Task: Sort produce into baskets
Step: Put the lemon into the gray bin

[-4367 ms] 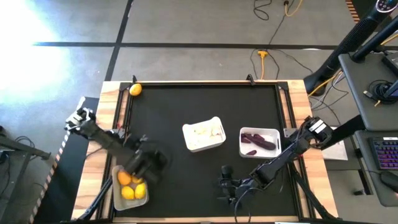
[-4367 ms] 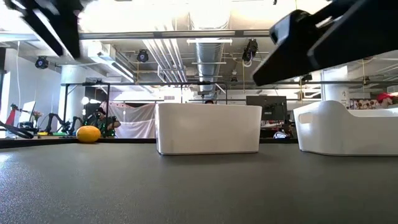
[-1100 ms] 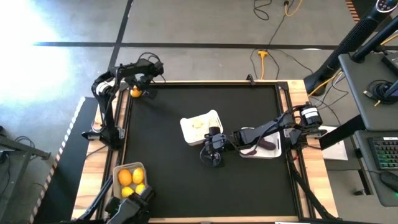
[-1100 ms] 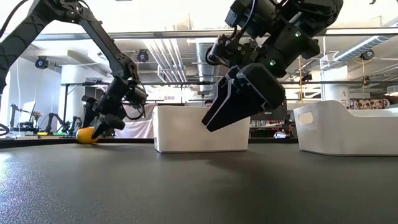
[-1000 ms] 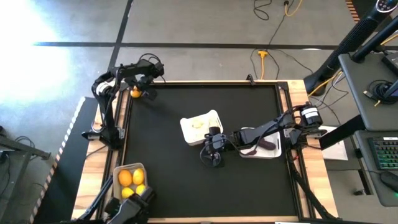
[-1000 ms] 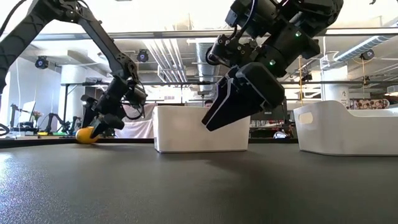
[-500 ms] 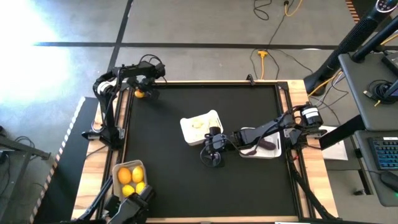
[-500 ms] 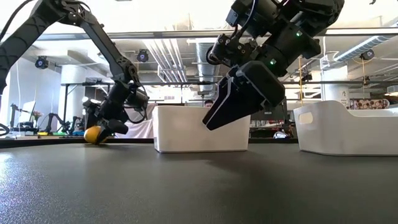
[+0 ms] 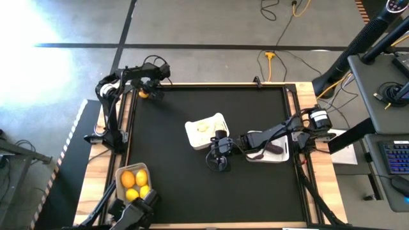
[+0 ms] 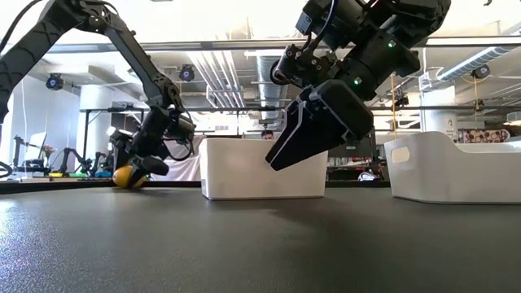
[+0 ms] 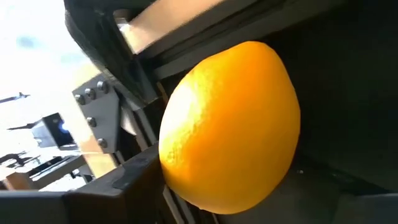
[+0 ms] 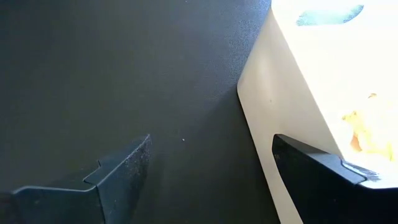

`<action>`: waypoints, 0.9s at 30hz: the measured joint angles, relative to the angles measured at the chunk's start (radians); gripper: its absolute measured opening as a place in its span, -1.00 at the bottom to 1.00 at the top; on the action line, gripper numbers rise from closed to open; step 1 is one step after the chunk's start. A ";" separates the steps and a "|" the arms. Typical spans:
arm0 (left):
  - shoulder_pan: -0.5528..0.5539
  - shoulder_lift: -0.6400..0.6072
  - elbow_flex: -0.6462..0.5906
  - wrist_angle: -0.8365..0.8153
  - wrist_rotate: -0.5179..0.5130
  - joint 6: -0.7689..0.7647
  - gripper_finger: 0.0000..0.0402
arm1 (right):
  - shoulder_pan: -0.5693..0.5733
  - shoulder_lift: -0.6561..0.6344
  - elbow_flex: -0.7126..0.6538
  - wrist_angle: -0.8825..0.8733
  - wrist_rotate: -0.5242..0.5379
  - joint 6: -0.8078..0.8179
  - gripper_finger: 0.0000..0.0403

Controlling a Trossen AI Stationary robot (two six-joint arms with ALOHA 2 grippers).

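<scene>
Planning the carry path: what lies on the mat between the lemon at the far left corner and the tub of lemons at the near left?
Nothing: in the high view the stretch from the lemon to the tub is bare black mat.

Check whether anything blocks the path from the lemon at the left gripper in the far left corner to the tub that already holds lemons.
Nothing visible does. The left gripper is at the lemon in the far left corner, and the black mat between there and the clear tub near the front left edge is bare. The white trays lie to the right of that line.
</scene>
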 joint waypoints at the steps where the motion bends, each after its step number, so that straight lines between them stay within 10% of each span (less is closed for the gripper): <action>1: 0.000 0.000 0.000 0.000 -0.012 0.000 0.20 | 0.001 0.000 0.000 0.000 0.000 0.000 0.62; 15: -0.206 -0.239 -0.027 -0.121 -0.071 -0.013 0.05 | 0.000 0.000 -0.002 0.002 0.002 -0.026 0.62; 27: -1.162 -0.798 -0.315 -0.138 -0.043 -0.646 0.06 | 0.002 0.000 -0.002 0.002 0.003 -0.016 0.62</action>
